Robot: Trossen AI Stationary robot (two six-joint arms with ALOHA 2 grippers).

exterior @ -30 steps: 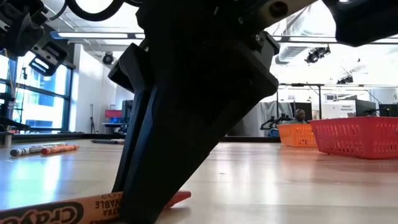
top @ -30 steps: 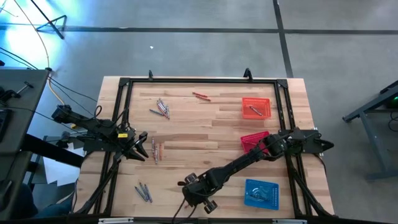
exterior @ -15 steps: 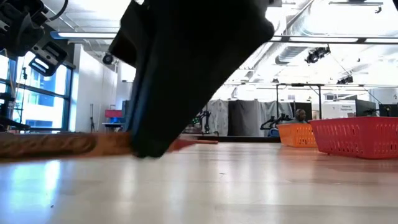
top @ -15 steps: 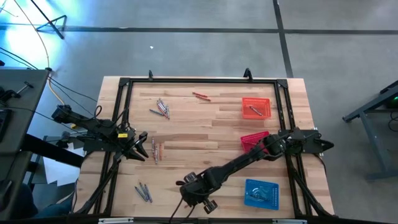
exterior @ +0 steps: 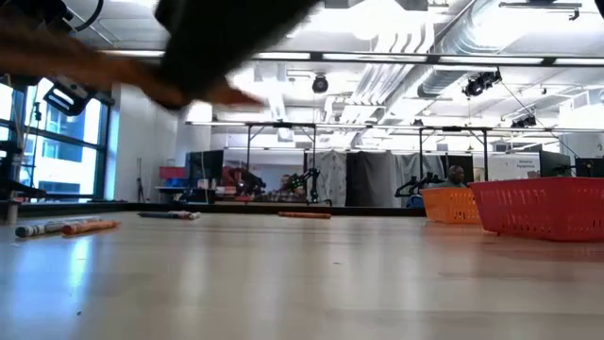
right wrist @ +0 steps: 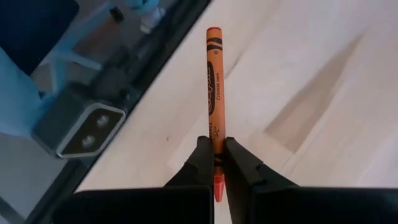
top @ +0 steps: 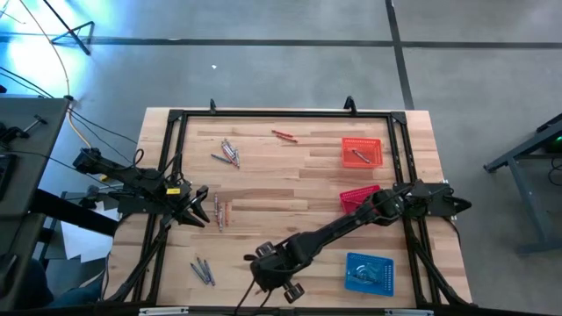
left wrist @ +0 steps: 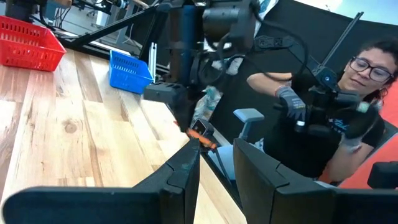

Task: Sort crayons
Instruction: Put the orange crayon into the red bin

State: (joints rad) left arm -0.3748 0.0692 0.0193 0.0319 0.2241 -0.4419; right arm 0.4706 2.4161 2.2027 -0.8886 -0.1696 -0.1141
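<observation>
The right gripper (right wrist: 215,163) is pinching an orange crayon (right wrist: 214,93) between its fingers, holding it above the table (top: 290,175) near its 6 o'clock edge. The left gripper (top: 198,209), fingers slightly spread, is sitting at 9 o'clock beside three crayons (top: 219,211).

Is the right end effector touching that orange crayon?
Touching. The right wrist view shows the right end effector pinching the orange crayon between both fingers.
</observation>
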